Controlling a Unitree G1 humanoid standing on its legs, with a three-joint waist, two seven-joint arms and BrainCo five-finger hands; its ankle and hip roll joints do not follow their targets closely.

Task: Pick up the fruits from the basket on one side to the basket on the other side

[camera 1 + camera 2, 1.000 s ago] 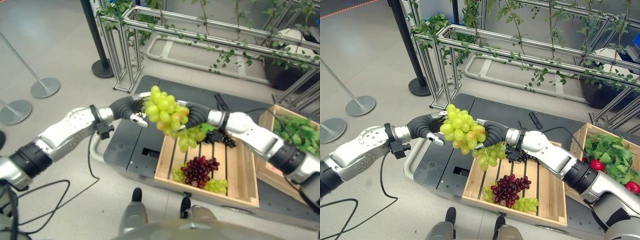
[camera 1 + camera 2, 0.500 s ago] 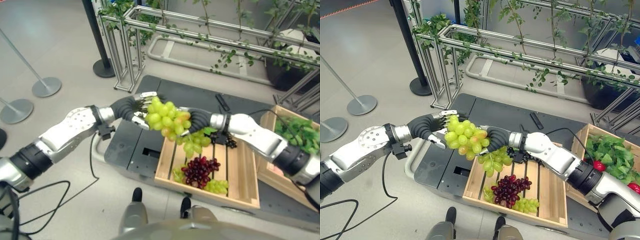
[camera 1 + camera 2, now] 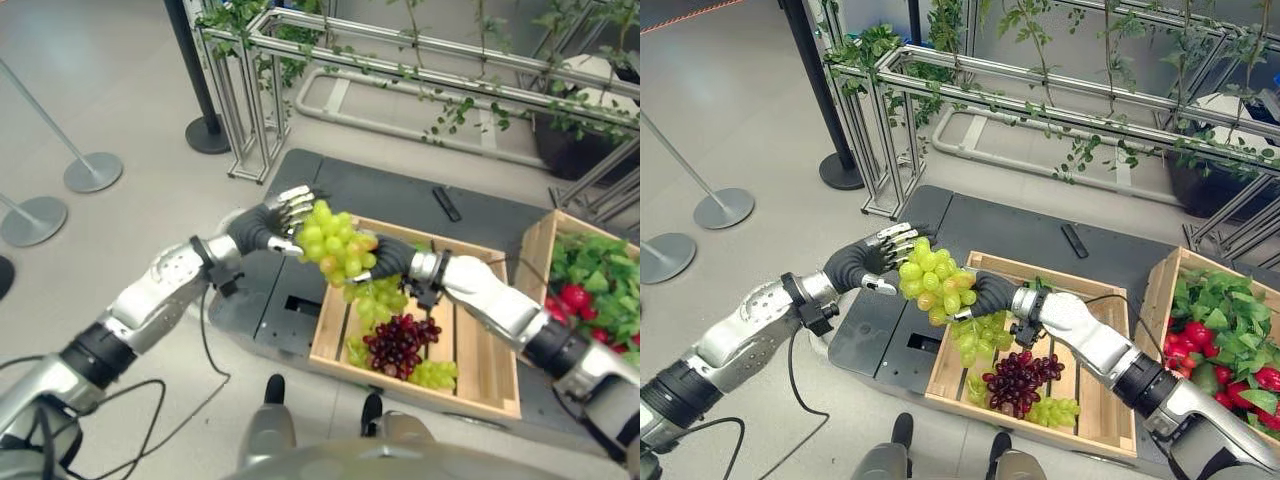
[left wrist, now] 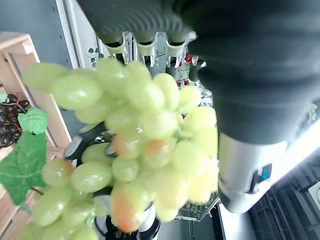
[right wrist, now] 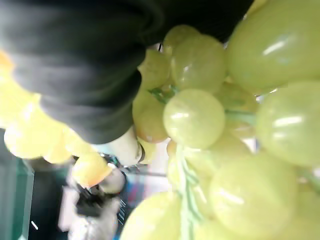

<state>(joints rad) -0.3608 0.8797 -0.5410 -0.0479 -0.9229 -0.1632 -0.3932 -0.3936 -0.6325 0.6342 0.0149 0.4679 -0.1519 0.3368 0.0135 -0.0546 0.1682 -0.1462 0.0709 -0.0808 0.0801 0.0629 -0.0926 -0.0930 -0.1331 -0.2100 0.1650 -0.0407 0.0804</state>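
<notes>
A big bunch of green grapes (image 3: 335, 245) hangs in the air over the left rim of the wooden crate (image 3: 480, 385). My right hand (image 3: 388, 258) comes from the right and is shut on the bunch, its thumb under the fruit. My left hand (image 3: 868, 262) is open against the bunch's left side, its fingers (image 3: 892, 238) straight and spread above the grapes. The left wrist view has the same bunch (image 4: 135, 125) close up. Inside the crate lie dark red grapes (image 3: 398, 340) and more green grapes (image 3: 432, 372).
A second wooden crate (image 3: 535, 262) at the right holds green leaves and red fruits (image 3: 572, 298). Both crates rest on a dark platform (image 3: 258, 290), which also carries a small black object (image 3: 447, 203). A metal frame with vines (image 3: 400, 60) stands behind. Stanchion bases (image 3: 92, 172) stand at the left.
The bunch has come down and slightly right, nearer the crate. My left hand has turned a little, its fingers still spread. My right hand stays shut on them.
</notes>
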